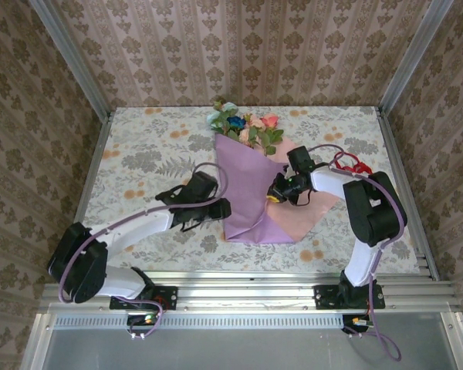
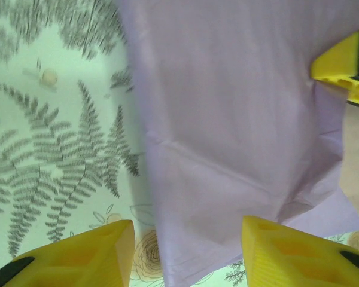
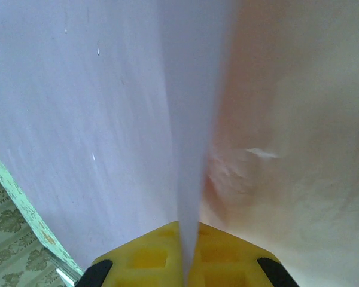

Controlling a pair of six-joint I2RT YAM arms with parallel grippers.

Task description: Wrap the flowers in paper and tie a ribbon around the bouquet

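Surface (image 1: 139,154), left part: open flowered cloth from the left rail to the paper (image 1: 251,193), so I have room to swing there. Patterned walls close three sides.

Left arm (image 1: 131,231), one: lies low and reaches rightward, its bulky joint near the front left corner.

Left tool (image 1: 221,208): yellow fingers (image 2: 96,257) stand apart over the paper's lower left edge, gripping nothing.

Paper, one sheet: mid-surface, lilac face folded over, pinkish reverse showing along its right side.

Flowers (image 1: 243,123), one bunch: heads stick out of the paper's far end near the back wall, stems covered.

Right tool (image 1: 273,193): fingers (image 3: 227,257) pressed together, clamped on a raised fold of the paper.

Ribbon (image 1: 351,163), one: red loops on the cloth, right of the paper, just beside the right forearm.

Right arm (image 1: 370,208), one: folded back on itself, elbow close to the right rail, so I have little room on that side.
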